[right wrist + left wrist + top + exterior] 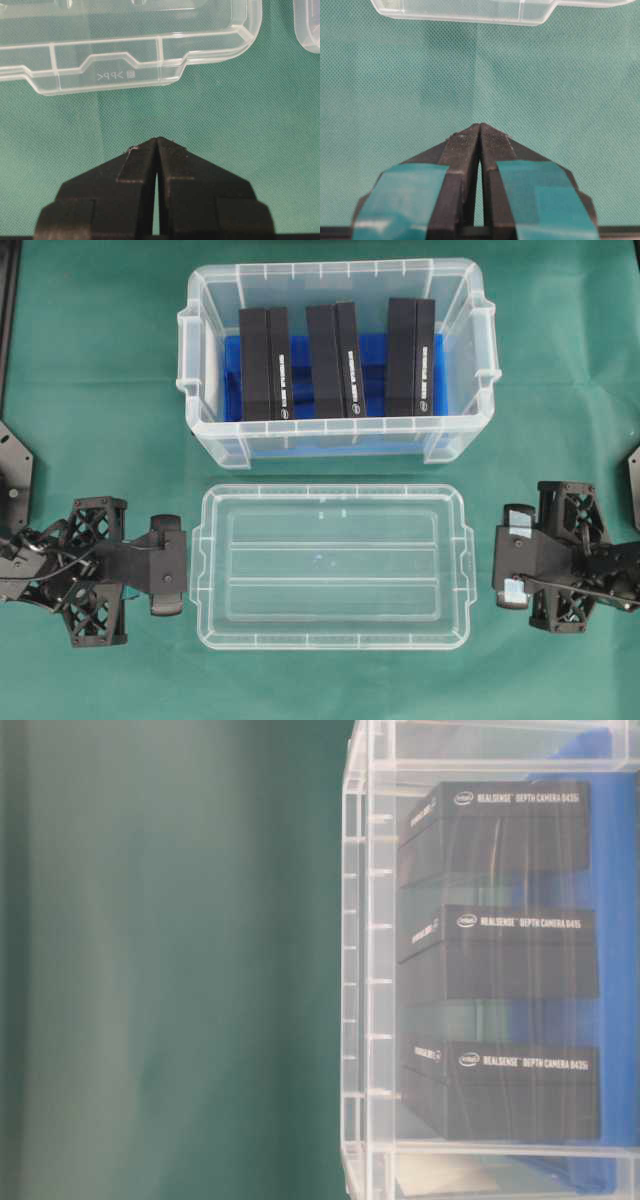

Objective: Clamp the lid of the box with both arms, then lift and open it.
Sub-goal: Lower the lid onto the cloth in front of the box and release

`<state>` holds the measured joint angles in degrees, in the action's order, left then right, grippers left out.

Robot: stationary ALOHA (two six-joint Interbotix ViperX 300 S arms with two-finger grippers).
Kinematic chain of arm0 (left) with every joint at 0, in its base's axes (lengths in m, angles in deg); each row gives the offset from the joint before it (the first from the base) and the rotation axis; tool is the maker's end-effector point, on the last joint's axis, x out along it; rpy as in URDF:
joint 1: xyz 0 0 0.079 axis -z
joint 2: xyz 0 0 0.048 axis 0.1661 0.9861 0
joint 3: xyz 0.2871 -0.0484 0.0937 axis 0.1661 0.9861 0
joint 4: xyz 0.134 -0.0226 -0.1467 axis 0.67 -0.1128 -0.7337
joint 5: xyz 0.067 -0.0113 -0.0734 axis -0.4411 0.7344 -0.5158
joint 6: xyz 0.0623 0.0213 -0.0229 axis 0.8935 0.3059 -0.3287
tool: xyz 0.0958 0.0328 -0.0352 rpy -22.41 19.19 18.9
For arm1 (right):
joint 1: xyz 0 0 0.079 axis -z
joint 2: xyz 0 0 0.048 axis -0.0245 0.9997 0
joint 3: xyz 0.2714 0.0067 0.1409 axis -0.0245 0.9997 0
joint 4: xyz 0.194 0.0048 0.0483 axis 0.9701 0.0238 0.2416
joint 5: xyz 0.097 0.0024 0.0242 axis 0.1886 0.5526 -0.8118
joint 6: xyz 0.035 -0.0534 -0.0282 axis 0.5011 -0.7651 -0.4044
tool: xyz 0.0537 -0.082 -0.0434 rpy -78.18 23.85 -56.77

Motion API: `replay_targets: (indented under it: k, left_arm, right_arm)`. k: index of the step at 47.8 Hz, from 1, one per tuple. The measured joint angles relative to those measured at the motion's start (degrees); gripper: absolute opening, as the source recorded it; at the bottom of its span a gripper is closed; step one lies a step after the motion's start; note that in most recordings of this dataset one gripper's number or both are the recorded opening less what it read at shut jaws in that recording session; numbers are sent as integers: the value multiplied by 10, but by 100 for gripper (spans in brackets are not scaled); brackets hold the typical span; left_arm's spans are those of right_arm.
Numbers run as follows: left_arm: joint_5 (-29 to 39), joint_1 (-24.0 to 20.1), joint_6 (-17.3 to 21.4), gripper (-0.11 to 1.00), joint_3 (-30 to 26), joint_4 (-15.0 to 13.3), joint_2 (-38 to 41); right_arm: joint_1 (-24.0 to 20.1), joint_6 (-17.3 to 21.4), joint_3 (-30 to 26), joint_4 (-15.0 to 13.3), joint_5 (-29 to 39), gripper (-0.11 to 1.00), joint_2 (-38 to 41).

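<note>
lid (333,566) lying flat on green cloth (100,390), near side of box (335,355) | left gripper (479,131) – tips pressed together, facing lid's left end | right gripper (158,143) – likewise pressed together at right end | arms cut off at frame edges

The clear box (362,970) holds three black blocks (500,955) stacked in view, against blurred green cloth (170,960).

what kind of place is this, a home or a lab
Most likely a robotics lab bench: a green cloth-covered table, two black grippers, left and right, flanking a clear lid, and a box holding RealSense camera cartons.
</note>
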<state>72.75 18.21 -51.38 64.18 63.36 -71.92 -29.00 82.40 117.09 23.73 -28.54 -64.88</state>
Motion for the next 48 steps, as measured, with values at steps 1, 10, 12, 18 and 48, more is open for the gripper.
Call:
replay_targets:
  k: [1, 10, 12, 18, 48]
  left_arm:
    - [1, 0, -1, 1, -1, 0, 0]
    - [6, 4, 2, 1, -17, 0, -1]
    - [11, 7, 1, 1, -23, 0, 0]
    - [32, 19, 4, 1, -47, 0, -1]
    - [91, 40, 7, 1, -138, 37, -1]
  right_arm:
    - [0, 1, 1, 1, 0, 0, 0]
    - [-1, 0, -12, 2, 0, 0, 0]
    - [-2, 1, -19, 3, 1, 0, -1]
    - [-12, 0, -46, 5, 18, 0, -9]
    - [-32, -1, -117, -8, 60, 0, -18]
